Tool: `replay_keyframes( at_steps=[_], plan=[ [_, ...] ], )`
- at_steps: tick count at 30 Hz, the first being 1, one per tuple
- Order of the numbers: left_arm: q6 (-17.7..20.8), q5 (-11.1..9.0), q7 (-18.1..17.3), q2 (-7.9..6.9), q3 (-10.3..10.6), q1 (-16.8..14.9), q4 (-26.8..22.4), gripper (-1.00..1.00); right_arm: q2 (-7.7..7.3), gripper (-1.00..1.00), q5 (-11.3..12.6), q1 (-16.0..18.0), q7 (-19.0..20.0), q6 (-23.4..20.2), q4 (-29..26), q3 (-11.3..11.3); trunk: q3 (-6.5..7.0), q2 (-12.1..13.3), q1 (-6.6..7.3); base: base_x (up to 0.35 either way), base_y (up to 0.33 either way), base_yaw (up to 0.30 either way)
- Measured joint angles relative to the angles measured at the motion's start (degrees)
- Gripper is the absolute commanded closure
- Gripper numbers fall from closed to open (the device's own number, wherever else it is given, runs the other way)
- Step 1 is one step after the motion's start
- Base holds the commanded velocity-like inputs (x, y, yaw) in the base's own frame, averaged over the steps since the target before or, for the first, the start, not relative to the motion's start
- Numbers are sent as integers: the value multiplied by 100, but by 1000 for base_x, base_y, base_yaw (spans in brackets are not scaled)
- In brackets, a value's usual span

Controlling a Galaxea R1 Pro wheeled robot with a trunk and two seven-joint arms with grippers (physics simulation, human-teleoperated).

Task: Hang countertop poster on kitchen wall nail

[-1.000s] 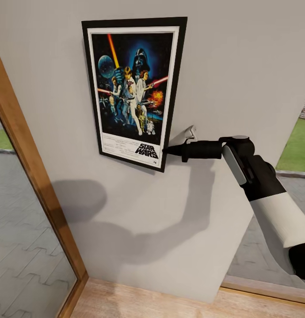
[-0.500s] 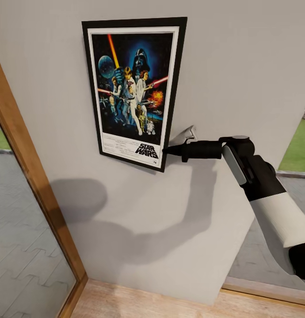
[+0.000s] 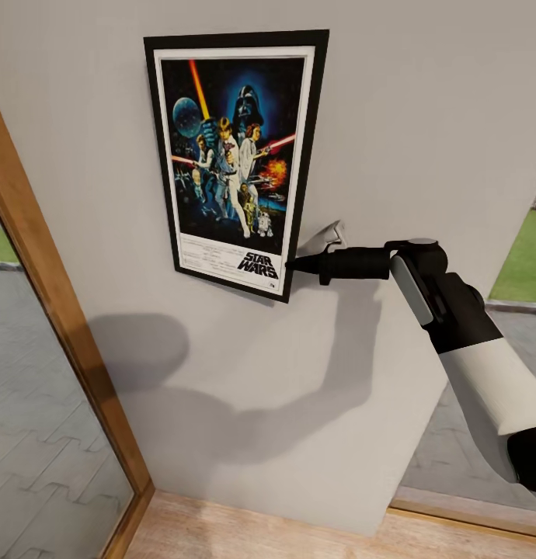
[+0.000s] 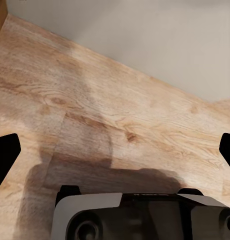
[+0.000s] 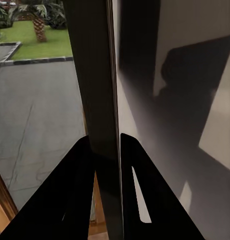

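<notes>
Head view shows a plain grey wall (image 3: 423, 116) with a wooden door frame (image 3: 50, 310) running down its left edge, paving seen through the glass beside it, and a strip of plank floor (image 3: 245, 536) at the wall's foot; grass and paving show past the wall's right edge. Soft shadows of the robot fall across the lower wall. High on the wall, the poster (image 3: 235, 159) is held just off it, slightly tilted: black frame, white inner border, colourful figures on dark blue, a white strip with the title at the bottom. No nail can be made out. The right arm reaches in from the right, roughly level, its gripper (image 3: 293, 265) at the poster's lower right corner. In the right wrist view the two dark fingers (image 5: 77, 190) close on the frame's thin edge, seen end-on. The left gripper (image 4: 115, 150) hangs over the floor, fingertips spread wide with nothing between them.
</notes>
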State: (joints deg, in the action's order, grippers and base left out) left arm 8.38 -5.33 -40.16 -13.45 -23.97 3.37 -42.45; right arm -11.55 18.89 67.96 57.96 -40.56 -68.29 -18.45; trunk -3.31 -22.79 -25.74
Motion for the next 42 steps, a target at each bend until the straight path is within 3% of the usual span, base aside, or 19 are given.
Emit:
replay_keyframes(
  at_steps=[24,25,42],
  plan=[
    [0,-4,0,0,-1,3,4,-100,2,100,99,-1,109,-46,-21,-4,-1,-6,3,37,0,0],
    [0,-3,0,0,-1,2,3,-100,2,-100,100,-1,107,-47,-21,-4,-1,-6,3,4,0,0],
    [0,-2,0,0,-1,1,-1,-100,1,-100,85,-2,72,-59,-40,-15,-2,-7,3,0,0,0]
  ],
)
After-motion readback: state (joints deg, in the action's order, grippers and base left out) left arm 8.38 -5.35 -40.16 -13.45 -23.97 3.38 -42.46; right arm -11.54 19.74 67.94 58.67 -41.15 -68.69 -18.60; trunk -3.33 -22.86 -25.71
